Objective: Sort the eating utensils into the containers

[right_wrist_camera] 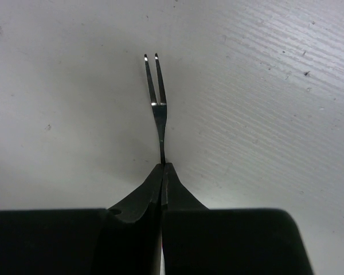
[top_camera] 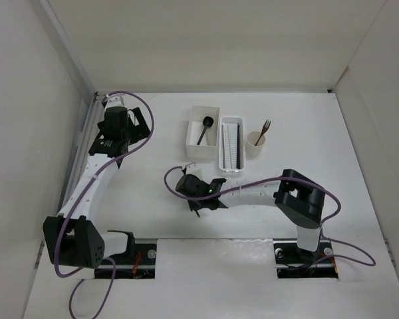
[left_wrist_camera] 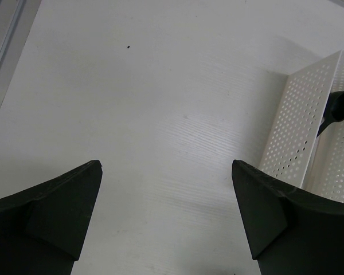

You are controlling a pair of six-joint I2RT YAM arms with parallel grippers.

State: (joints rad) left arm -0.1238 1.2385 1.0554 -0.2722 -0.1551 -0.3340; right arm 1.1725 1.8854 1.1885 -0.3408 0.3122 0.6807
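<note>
Overhead view of a white table boxed in by white walls at 9, 12 and 3 o'clock, with a metal rail running along the 9 o'clock edge.

3 containers stand in a row toward 12 o'clock, just beside one another. The white square box is on the left and holds the black spoon. The narrow perforated basket is in the middle, with chopsticks lying lengthwise inside. The small cream cup is on the right, with the dark brown fork standing in it, tines up.

The left gripper sits near the 10 o'clock corner, close to the rail. Its 2 fingers are spread wide over bare table and hold nothing. In its wrist view the box's perforated corner is at 3 o'clock, partly behind the right finger.

The right gripper reaches to the middle of the table, at 6 o'clock from the box. Its fingertips are pressed together, pinching the handle of the small silver fork. The fork's 2 tines point to 12 o'clock in the wrist view. Whether the tines touch the table cannot be told.

Bare surface shows between this gripper and the containers, and a wide bare stretch runs from the cup to the 3 o'clock wall.
</note>
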